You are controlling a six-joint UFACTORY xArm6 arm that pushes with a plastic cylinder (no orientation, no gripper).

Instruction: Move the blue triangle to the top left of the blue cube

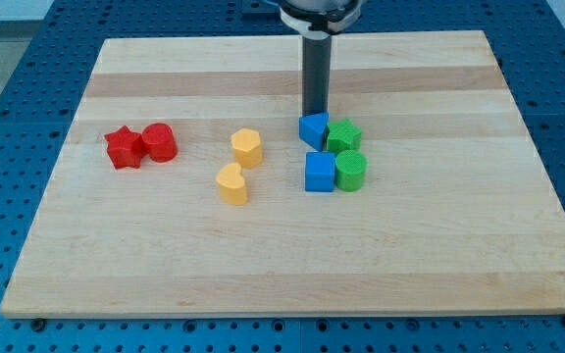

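Note:
The blue triangle [313,129] sits just above the blue cube [320,172], near the middle of the wooden board [165,265]. My tip [315,114] stands right at the triangle's top edge, touching or almost touching it. The dark rod rises from there to the view's top. A small gap separates the triangle from the cube below it.
A green star [344,135] sits against the triangle's right side. A green cylinder [351,171] touches the cube's right side. Two yellow blocks [247,147] [231,183] lie left of the cube. A red star [123,148] and red cylinder [159,143] lie at the left.

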